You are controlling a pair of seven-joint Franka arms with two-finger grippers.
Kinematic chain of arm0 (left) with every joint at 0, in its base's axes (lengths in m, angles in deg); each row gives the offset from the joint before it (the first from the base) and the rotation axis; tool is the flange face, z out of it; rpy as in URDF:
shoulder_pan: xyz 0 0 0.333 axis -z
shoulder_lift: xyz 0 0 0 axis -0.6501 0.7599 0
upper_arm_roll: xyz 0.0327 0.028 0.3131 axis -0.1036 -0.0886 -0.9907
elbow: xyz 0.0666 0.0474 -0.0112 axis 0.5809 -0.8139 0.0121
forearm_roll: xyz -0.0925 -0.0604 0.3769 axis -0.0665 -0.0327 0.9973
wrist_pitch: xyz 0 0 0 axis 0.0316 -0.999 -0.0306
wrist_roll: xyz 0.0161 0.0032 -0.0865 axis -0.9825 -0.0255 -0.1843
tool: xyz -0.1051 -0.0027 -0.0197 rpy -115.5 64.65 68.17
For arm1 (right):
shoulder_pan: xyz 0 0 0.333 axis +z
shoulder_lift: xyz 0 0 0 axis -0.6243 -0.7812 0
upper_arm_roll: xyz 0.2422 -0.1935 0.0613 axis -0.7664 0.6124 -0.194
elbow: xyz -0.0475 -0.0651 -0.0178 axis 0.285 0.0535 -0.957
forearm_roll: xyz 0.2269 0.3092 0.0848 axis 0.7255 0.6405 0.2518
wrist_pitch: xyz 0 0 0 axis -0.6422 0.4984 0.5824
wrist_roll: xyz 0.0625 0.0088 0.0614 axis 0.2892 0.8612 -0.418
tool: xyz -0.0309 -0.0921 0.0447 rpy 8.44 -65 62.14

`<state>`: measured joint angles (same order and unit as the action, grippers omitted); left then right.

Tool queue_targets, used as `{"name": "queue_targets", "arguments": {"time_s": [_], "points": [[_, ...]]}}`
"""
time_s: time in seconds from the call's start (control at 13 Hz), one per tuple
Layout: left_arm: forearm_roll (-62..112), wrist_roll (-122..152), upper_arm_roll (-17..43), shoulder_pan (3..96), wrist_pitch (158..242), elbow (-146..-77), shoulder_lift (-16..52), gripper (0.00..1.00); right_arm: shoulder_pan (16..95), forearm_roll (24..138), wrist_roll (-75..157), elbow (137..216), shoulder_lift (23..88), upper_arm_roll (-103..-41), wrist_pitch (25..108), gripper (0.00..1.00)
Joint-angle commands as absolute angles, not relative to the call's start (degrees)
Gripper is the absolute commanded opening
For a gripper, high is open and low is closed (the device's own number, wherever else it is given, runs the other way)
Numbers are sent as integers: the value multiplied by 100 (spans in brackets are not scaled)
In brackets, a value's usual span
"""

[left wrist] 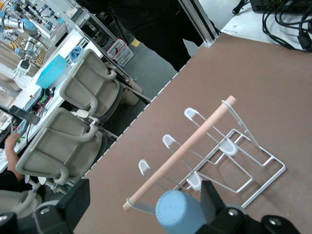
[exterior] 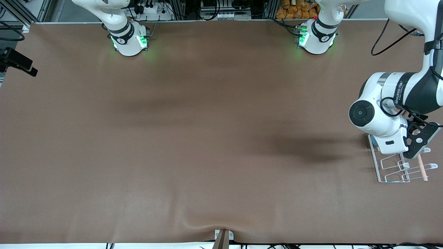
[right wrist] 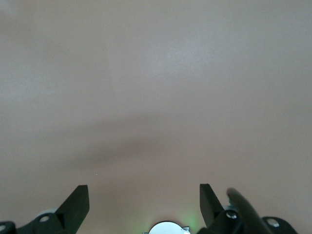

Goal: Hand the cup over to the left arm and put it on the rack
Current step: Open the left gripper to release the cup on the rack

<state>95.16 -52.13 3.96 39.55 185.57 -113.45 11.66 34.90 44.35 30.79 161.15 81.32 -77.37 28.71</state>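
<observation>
Counting first: 1 small light-blue plastic cup [left wrist: 179, 213], 1 white wire rack [exterior: 398, 166] w/ a light wooden rod [exterior: 422, 167] along one side, 2 white-and-grey robot arms, all at a brown desk [exterior: 193, 138]

Left wrist view shows 3 looped prongs along the rod side of the rack, plus more loops further in. The rack sits at the left arm's end of the desk

The cup is plain, handleless, smooth matt blue, seen w/ its flat round end facing the wrist camera. It's on the rack at the end closest to the left gripper [left wrist: 141, 207], touching the wire next to the rod's end; whether it's over a prong can't be told

The left gripper is over the rack, fingers [left wrist: 73, 202] spread wide, short of the cup, not pinching it. In the front view the left arm [exterior: 391, 107] hides the cup

The right gripper [right wrist: 144, 204] is over bare desk, fingers [right wrist: 75, 202] spread, nothing between them. The right arm's base [exterior: 128, 38] and part of its gripper show in the front view
</observation>
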Motion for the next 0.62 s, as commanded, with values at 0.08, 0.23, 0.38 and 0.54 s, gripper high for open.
{"name": "queue_targets", "arguments": {"time_s": [0.08, 0.23, 0.38, 0.54], "points": [[9347, -4816, 459, 3923, 18555, -11114, 1229, 100, 3397, 4446, 3130, 16000, 8101, -7784, 2826, 100], [9058, -4484, 494, 3940, 18599, -11009, 1229, 100, 3397, 4446, 3130, 16000, 8101, -7784, 2826, 100], [8488, -3851, 442, 3967, 18764, -10762, 1195, 100, 3397, 4446, 3130, 16000, 8092, -7784, 2826, 100], [8057, -3332, 442, 3914, 18889, -10675, 1150, 100, 3397, 4446, 3130, 16000, 8101, -7784, 2826, 100]]}}
